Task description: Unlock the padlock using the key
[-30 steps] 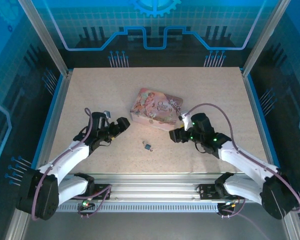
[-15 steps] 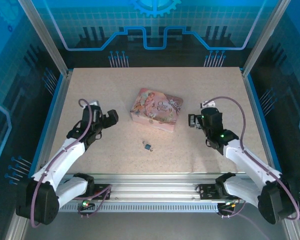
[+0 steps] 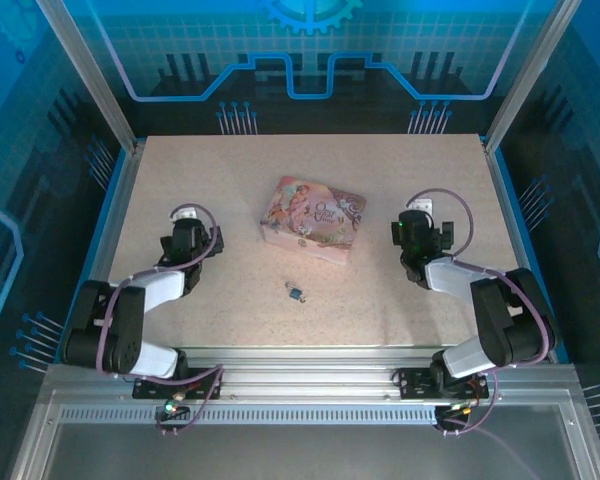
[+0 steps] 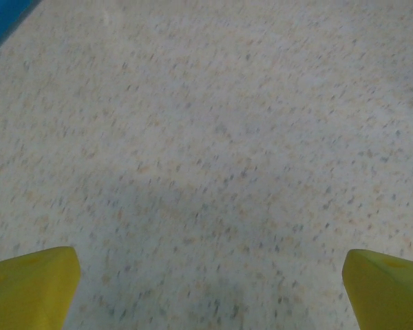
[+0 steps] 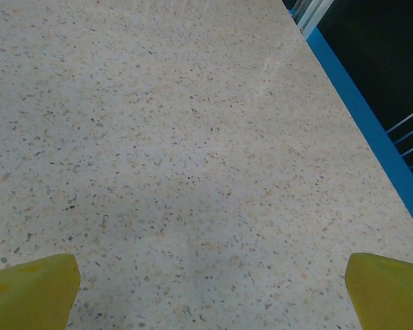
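Note:
The tiny bluish-teal padlock (image 3: 298,294) lies on the speckled table (image 3: 230,180) just in front of the pink tin. A small dark speck touching its upper left looks like the key (image 3: 289,287); too small to tell if it is in the lock. Both arms are folded back, well away from the padlock. My left gripper (image 3: 186,226) sits at the left of the table. Its yellow fingertips (image 4: 34,285) stand wide apart over bare table, so it is open (image 4: 210,292). My right gripper (image 3: 416,226) sits at the right, also open (image 5: 210,292) with nothing between its fingertips (image 5: 385,289).
A pink illustrated tin box (image 3: 313,218) lies in the middle of the table, behind the padlock. Blue side rails (image 5: 368,124) and metal frame posts bound the table left and right. A metal rail runs along the near edge by the arm bases.
Both arms have drawn back from the middle toward their own sides and folded up. The padlock and the tin have not moved.

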Robot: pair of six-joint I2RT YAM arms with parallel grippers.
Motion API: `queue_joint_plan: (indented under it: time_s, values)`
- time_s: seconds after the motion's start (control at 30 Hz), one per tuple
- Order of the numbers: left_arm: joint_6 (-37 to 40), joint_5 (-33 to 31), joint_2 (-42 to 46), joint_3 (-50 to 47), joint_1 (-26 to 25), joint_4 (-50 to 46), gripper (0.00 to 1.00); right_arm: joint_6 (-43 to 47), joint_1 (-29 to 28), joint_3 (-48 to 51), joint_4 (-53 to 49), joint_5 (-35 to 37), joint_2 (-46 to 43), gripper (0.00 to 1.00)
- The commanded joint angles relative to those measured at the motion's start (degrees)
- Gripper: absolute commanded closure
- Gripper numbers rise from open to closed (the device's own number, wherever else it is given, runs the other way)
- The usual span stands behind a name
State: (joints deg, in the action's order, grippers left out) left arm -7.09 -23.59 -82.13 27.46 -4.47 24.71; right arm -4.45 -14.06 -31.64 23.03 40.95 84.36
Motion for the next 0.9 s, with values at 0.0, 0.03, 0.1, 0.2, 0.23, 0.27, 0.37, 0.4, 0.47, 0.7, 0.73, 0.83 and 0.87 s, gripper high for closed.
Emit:
queue_joint_plan:
  time_s: [0.0, 0.03, 0.1, 0.2, 0.23, 0.27, 0.37, 0.4, 0.47, 0.7, 0.73, 0.83, 0.87]
  values:
    - [4.35, 2.57, -3.11, -2.43, 1.4, 19.24, 0.01, 2.58, 2.86, 3.64, 14.61, -8.94, 0.33, 0.0]
    - [4.82, 5.05, -3.85, -3.34, 1.95, 22.1, 0.01, 2.99, 3.71, 4.13, 15.36, -12.21, 0.15, 0.0]
    - [6.27, 10.12, -5.22, -5.13, 2.01, 25.29, 0.01, 2.0, 7.06, 5.1, 15.83, -20.45, -0.55, 0.0]
    - [5.17, 7.78, -6.19, -6.22, 2.16, 28.36, 0.01, 3.08, 10.77, 9.75, 27.4, -33.24, 2.44, 0.0]
    - [5.88, 7.5, -6.81, -6.55, 2.08, 30.32, 0.01, 2.1, 10.89, 8.78, 23.35, -32.62, 1.3, 0.0]
    - [5.99, 7.24, -6.88, -6.49, 1.89, 30.09, 0.01, 2.1, 10.5, 8.06, 21.69, -31.05, 1.33, 0.0]
    - [6.26, 6.85, -6.85, -6.46, 1.57, 30.04, 0.01, 3.43, 6.94, 9.08, 25.1, -22.63, 2.02, 0.0]
    - [6.53, 6.46, -6.71, -6.46, 1.26, 29.86, 0.01, 3.31, 6.75, 8.65, 23.93, -22.53, 1.79, 0.0]
    - [6.66, 6.18, -6.92, -6.47, 1.04, 30.19, 0.01, 3.15, 7.35, 8.45, 23.39, -23.89, 1.85, 0.0]
    - [6.65, 6.27, -6.91, -6.49, 1.04, 30.31, 0.01, 2.43, 9.21, 7.56, 21.55, -27.85, 1.85, 0.0]
    - [6.65, 6.16, -6.91, -6.48, 1.04, 30.33, 0.01, 2.49, 9.22, 7.55, 21.5, -27.85, 1.78, 0.0]
    - [6.68, 6.23, -6.91, -6.54, 1.04, 30.38, 0.01, 2.68, 9.02, 7.73, 21.91, -27.67, 1.78, 0.0]
    - [6.86, 6.27, -6.91, -6.62, 1.0, 30.49, 0.01, 2.68, 9.04, 7.88, 22.08, -27.72, 1.73, 0.0]
